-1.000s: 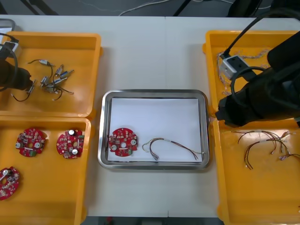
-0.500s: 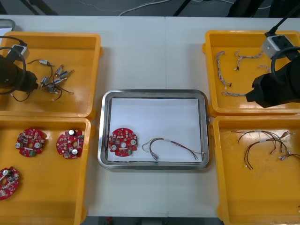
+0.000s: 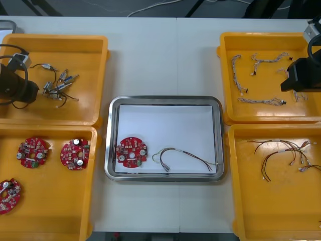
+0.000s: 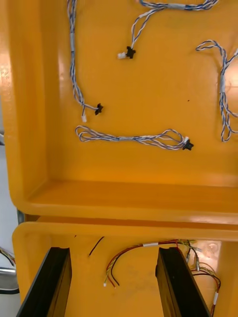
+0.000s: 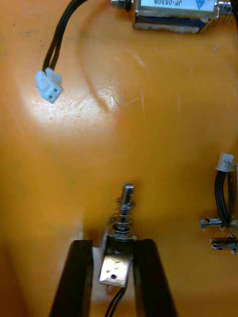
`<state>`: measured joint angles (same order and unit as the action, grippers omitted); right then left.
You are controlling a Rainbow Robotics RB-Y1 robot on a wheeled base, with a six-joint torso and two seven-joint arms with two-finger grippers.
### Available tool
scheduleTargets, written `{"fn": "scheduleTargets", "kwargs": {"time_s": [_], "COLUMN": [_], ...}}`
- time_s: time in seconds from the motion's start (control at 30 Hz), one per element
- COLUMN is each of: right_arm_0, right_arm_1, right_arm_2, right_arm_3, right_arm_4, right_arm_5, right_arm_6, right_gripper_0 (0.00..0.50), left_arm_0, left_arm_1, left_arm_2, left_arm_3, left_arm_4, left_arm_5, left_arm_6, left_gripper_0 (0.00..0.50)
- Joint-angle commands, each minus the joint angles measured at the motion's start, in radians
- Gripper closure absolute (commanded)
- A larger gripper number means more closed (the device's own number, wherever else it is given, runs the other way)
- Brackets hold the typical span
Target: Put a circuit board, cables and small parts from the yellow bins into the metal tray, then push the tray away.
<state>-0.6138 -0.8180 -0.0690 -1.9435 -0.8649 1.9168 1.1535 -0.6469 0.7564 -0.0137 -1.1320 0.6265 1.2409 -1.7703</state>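
Your left gripper [image 5: 113, 247] was closing around a small metal part [image 5: 115, 265], whose coiled pin stuck out past the fingertips. It sat low in the far left bin [image 3: 75, 42], left of the tray [image 3: 163, 99] and farther back. Other parts [image 3: 60, 85] with black leads lay loose beside it on the tray's side.

Your right gripper [image 4: 111, 251] had its fingers wide apart with nothing between them. It hung above the two bins right of the tray. Twisted blue and white cables [image 4: 134, 138] lay spread in the far right bin [image 4: 29, 99]. Red and yellow cables [image 4: 144, 246] lay in the near right bin [image 4: 29, 237].

Inside the tray, on its white lining, one board [image 3: 132, 151] lay by the left wall toward the near corner. A cable [image 3: 183, 154] lay just beside it, running along the tray's near wall. Three more boards [image 3: 75, 154] lay in the near left bin [image 3: 50, 216], left of the tray.
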Motion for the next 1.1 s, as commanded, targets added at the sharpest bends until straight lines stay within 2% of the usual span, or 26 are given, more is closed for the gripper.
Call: {"fn": "scheduleTargets", "kwargs": {"time_s": [0.03, 0.27, 0.43, 0.47, 0.57, 0.7, 0.93, 1.1], "right_arm_0": [-0.092, -0.168, -0.221, -0.221, -0.257, -0.284, -0.287, -0.287], "right_arm_1": [-0.039, -0.036, -0.003, -0.003, 0.033, 0.073, 0.145, 0.197], "right_arm_2": [0.011, 0.101, 0.107, 0.107, 0.107, 0.107, 0.109, 0.109], "right_arm_3": [0.066, 0.189, 0.304, 0.304, 0.379, 0.437, 0.466, 0.469], "right_arm_4": [0.043, 0.118, 0.162, 0.162, 0.225, 0.299, 0.391, 0.449], "right_arm_5": [0.003, 0.003, 0.003, 0.003, 0.003, 0.003, 0.003, 0.003], "right_arm_6": [0.035, 0.026, 0.022, 0.022, 0.009, -0.014, -0.186, -0.362], "right_gripper_0": [0.0, 0.0, 0.0, 0.0, 0.0, 0.0, 0.0, 0.0], "left_arm_0": [-0.042, -0.042, -0.042, -0.042, -0.042, -0.042, -0.04, -0.04], "left_arm_1": [-0.009, -0.009, -0.005, -0.005, 0.001, 0.014, 0.018, 0.02], "left_arm_2": [-0.014, -0.012, 0.052, 0.052, 0.1, 0.12, 0.146, 0.147], "left_arm_3": [-0.005, -0.022, -0.129, -0.129, -0.206, -0.262, -0.373, -0.44], "left_arm_4": [-0.011, -0.001, -0.016, -0.016, -0.019, -0.014, -0.017, -0.021], "left_arm_5": [-0.011, -0.001, 0.155, 0.155, 0.273, 0.342, 0.47, 0.565], "left_arm_6": [-0.081, -0.08, -0.078, -0.078, -0.069, -0.049, 0.054, 0.118], "left_gripper_0": [0.5, 0.5, 0.5, 0.5, 0.5, 0.5, 0.5, 0.5]}}
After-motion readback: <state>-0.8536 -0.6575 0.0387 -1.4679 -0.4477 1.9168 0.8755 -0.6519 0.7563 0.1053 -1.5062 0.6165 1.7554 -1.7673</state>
